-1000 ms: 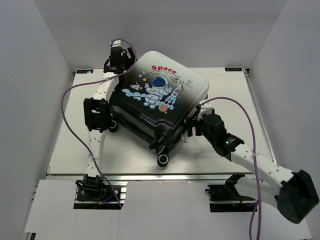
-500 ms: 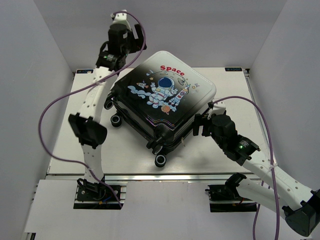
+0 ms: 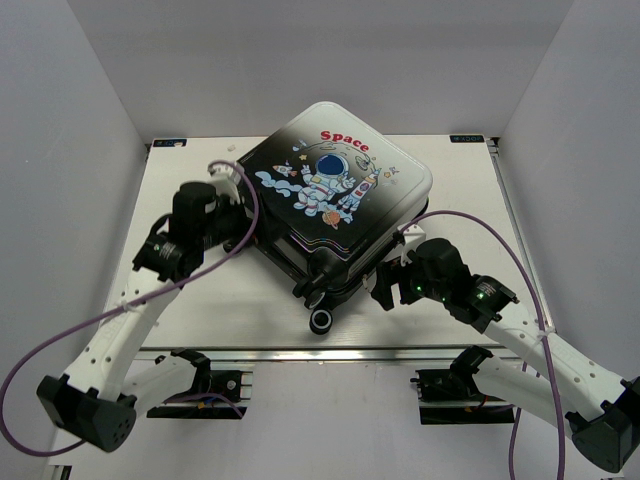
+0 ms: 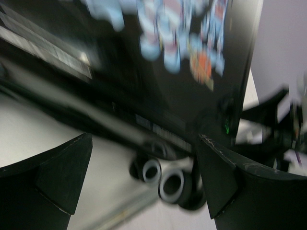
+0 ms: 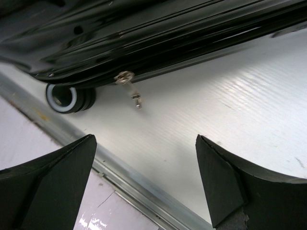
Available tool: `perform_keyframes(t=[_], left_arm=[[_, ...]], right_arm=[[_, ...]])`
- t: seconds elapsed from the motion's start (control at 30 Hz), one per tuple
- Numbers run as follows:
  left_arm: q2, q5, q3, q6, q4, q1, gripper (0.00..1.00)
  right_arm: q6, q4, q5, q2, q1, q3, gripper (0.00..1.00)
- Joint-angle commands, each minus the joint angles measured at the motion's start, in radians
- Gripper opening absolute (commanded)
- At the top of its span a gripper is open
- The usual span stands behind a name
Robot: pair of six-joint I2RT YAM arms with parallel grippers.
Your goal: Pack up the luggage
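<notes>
- The luggage [image 3: 335, 200] is seen lying flat near the middle of the table [image 3: 250, 310], turned diagonally, with the astronaut print and the red "Space" word facing up.
- The white end of the shell is pointed toward the far side and the black end toward the arms.
- The shell halves appear closed together. A small metal zipper pull [image 5: 129, 84] is seen hanging from the seam in the right wrist view.
- A black wheel [image 3: 321, 321] with a pale rim is seen at the near corner, close to the table's front edge. More wheels are visible under the shell, blurred, in the left wrist view.
- The left gripper [image 3: 236, 200] is placed just beside the luggage's left side, with the jaws spread wide and nothing grasped. The left wrist view is motion-blurred, but the luggage side and wheels, the table and part of the other arm are seen beyond the fingers.
- The right gripper [image 3: 384, 278] is held low by the luggage's near-right edge, with the jaws spread wide and nothing grasped. Bare table and the lower rim of the shell are seen between the fingers.
- Contact between either gripper and the shell cannot be told.
- A purple cable [image 3: 470, 225] is looped over each arm.
- A metal rail [image 5: 120, 177] is seen along the table's near edge.
</notes>
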Motion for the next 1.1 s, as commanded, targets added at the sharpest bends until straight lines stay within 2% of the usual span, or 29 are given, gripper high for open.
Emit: perform_keyframes(t=[0.0, 0.17, 0.27, 0.47, 0.63, 0.83, 1.07], left_arm=[[-0.117, 0.182, -0.103, -0.062, -0.028, -0.03, 0.98], [-0.162, 0.271, -0.161, -0.054, -0.109, -0.09, 0.98], [-0.145, 0.332, -0.19, -0.028, -0.097, -0.136, 0.98], [-0.027, 0.244, -0.132, 0.09, -0.127, -0.256, 0.98], [0.119, 0.058, -0.031, 0.17, -0.198, -0.394, 0.98], [0.116, -0.009, -0.019, 0.197, -0.173, -0.471, 0.98], [0.194, -0.097, 0.0, 0.213, -0.219, -0.546, 0.98]], right_arm=[[-0.017, 0.025, -0.115, -0.029, 0.006, -0.018, 0.89], [-0.022, 0.049, -0.122, 0.037, 0.003, -0.058, 0.89], [-0.007, 0.113, -0.087, 0.077, 0.004, -0.075, 0.89], [0.016, 0.195, -0.085, 0.109, 0.003, -0.093, 0.89], [0.039, 0.278, -0.076, 0.156, 0.001, -0.08, 0.89], [0.062, 0.327, -0.071, 0.164, 0.004, -0.081, 0.89], [0.033, 0.399, -0.077, 0.221, 0.006, -0.081, 0.87]])
